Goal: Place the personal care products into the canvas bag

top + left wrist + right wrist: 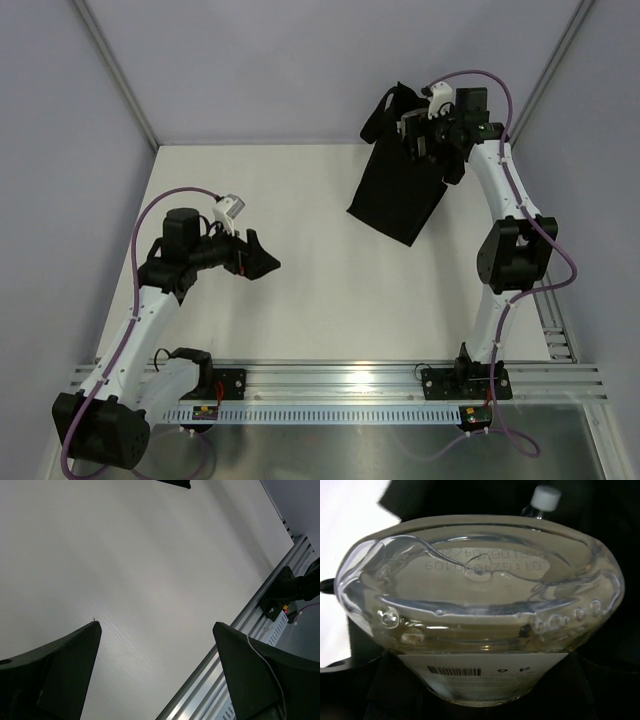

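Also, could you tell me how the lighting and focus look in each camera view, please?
Top external: even, soft light, the black fabric bag nearly featureless. Left wrist: soft sheen on the white table, the open left gripper in dark silhouette. Right wrist: the clear plastic bottle fills the frame, highlights on it, blown-out white upper left.

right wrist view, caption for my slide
Clear bottle held base-first to the camera, black bag behind, a white cap beyond.

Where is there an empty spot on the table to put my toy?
The big white middle of the table is bare, between the left gripper, the black bag and the front rail. It's crowded at the bag's mouth, where the right gripper holds a clear bottle.
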Robot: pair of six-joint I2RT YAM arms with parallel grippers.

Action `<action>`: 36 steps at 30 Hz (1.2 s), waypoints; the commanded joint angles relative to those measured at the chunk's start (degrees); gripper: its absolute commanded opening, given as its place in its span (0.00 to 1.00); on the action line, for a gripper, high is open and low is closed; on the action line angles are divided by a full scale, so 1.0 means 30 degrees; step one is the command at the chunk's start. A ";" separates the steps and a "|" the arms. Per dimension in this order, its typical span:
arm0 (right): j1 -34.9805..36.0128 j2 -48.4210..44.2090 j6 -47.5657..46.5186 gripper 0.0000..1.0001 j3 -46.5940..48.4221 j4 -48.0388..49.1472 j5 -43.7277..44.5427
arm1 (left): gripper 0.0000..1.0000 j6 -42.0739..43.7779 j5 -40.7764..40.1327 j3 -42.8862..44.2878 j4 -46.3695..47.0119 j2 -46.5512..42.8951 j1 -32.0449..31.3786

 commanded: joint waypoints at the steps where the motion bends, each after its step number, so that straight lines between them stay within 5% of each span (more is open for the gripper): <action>1: 0.0105 -0.3961 -0.3021 0.99 0.0263 0.0191 -0.2618 | 0.99 0.0583 -0.0289 0.0625 0.0060 -0.0196 0.0140; 6: 0.0105 -0.4546 -0.0480 1.00 0.1138 0.0624 0.1621 | 0.99 0.0378 -0.0406 0.0655 -0.0321 -0.0985 0.0140; 13: 0.0104 -0.5831 0.2569 0.99 0.4398 -0.2860 0.8006 | 0.99 0.0524 -0.0991 0.0479 -0.1199 -0.2773 0.0111; 19: -0.0013 -1.1135 0.2811 1.00 -0.2749 -0.0052 0.7668 | 0.99 0.0203 -0.0730 -0.0019 -0.0528 -0.3449 0.0140; 23: -0.0450 -1.2307 0.3828 1.00 -0.3921 -0.2039 0.6497 | 0.99 0.0319 -0.1020 0.0448 -0.1112 -0.3506 0.0140; 25: -0.0540 -1.4237 0.5520 0.99 -0.7067 -0.1578 0.6727 | 0.99 0.0407 -0.1778 0.0567 -0.1318 -0.3974 0.0140; 31: -0.0511 -2.0009 0.7375 0.99 -1.4812 0.0799 1.1025 | 0.99 0.0086 -0.3189 0.0274 -0.1084 -0.4561 0.0140; 36: -0.0540 -2.2505 0.6004 1.00 -1.6259 0.0625 1.2704 | 0.99 -0.0148 -0.3892 0.0098 -0.0791 -0.4708 0.0140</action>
